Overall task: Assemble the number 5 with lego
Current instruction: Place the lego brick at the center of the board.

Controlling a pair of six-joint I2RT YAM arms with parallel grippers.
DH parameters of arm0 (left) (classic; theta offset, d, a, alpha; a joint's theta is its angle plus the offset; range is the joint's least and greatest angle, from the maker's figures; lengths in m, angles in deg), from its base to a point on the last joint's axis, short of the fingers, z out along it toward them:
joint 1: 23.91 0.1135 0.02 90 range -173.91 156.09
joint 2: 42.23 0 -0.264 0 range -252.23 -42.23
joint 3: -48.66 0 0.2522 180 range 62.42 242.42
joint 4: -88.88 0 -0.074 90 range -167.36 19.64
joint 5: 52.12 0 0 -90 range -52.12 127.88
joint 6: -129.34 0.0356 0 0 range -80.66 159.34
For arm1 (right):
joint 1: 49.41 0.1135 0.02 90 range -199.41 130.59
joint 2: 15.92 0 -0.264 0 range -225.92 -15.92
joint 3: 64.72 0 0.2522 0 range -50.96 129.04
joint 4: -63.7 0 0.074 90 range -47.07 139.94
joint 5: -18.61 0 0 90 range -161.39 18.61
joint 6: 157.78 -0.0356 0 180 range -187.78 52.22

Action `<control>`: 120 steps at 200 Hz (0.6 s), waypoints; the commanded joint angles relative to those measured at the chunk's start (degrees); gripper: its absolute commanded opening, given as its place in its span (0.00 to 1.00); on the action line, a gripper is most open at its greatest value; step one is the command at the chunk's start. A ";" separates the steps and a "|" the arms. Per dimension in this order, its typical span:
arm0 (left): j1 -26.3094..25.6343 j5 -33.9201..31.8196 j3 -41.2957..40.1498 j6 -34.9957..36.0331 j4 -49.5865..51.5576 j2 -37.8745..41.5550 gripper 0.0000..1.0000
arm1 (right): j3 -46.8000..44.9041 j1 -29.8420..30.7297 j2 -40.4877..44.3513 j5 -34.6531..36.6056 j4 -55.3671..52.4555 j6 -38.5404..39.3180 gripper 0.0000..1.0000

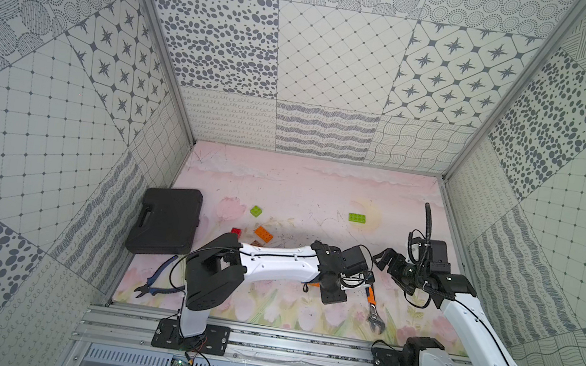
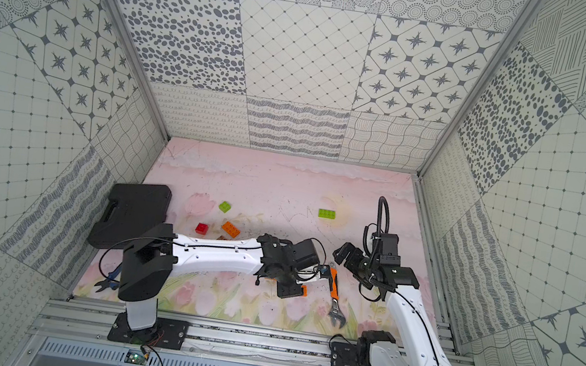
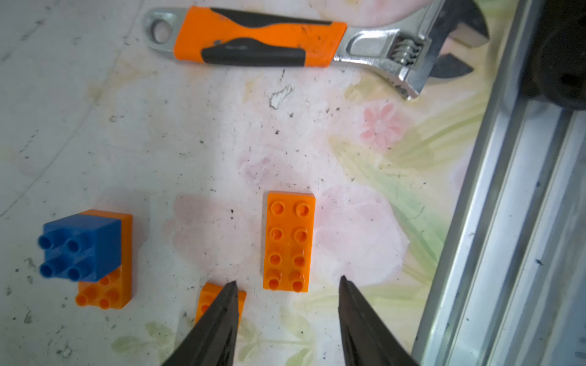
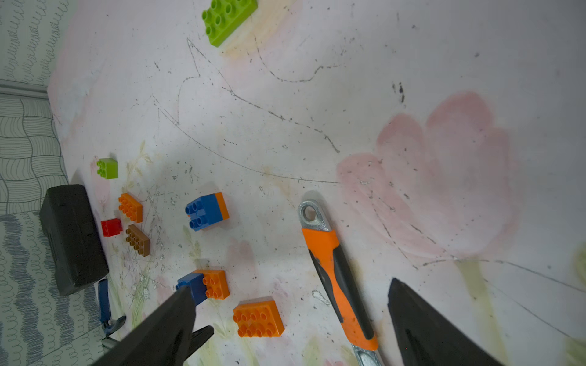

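Observation:
An oblong orange lego brick (image 3: 288, 240) lies flat on the mat just past my left gripper (image 3: 288, 280), which is open with nothing between its fingers. To one side sits a blue square brick stacked on an orange one (image 3: 85, 250). A further orange brick (image 3: 207, 299) is half hidden behind one finger. My right gripper (image 4: 290, 285) hangs open and empty above the mat near the wrench. The right wrist view shows a second blue-and-orange stack (image 4: 206, 285). Farther off lie brown (image 4: 137, 240), red (image 4: 111, 227), orange (image 4: 130, 207) and two lime green bricks (image 4: 107, 168) (image 1: 357, 218).
An orange-handled wrench (image 1: 375, 308) lies near the front, between the two arms. A black case (image 1: 167, 221) sits at the left wall with blue-handled pliers (image 1: 156, 283) in front of it. The metal rail (image 3: 494, 221) borders the mat's front edge.

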 commanded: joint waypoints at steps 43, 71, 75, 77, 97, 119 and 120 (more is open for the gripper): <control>5.49 -14.02 -26.72 -26.59 -29.70 27.56 0.64 | 2.58 19.38 -2.46 12.33 1.37 -3.86 0.92; 6.69 -24.27 -33.12 -37.24 -31.85 34.17 0.78 | 3.25 30.95 -6.51 20.48 0.77 -7.01 0.89; 7.09 -24.46 -33.99 -38.24 -32.14 35.12 0.79 | 3.35 32.37 -7.15 21.31 0.67 -7.53 0.89; 7.34 -24.41 -34.45 -38.67 -32.29 35.45 0.80 | 3.29 32.99 -7.41 21.64 0.67 -7.73 0.89; 9.61 -23.39 -37.72 -43.77 -32.01 38.63 0.88 | 3.33 39.26 -10.03 24.91 0.78 -10.66 0.89; 11.71 -22.90 -39.94 -49.94 -30.64 40.20 0.99 | 3.64 45.21 -12.27 28.74 1.10 -12.96 0.91; 11.78 -22.90 -39.99 -50.17 -30.55 40.31 0.99 | 3.64 45.41 -12.45 28.97 1.10 -13.10 0.91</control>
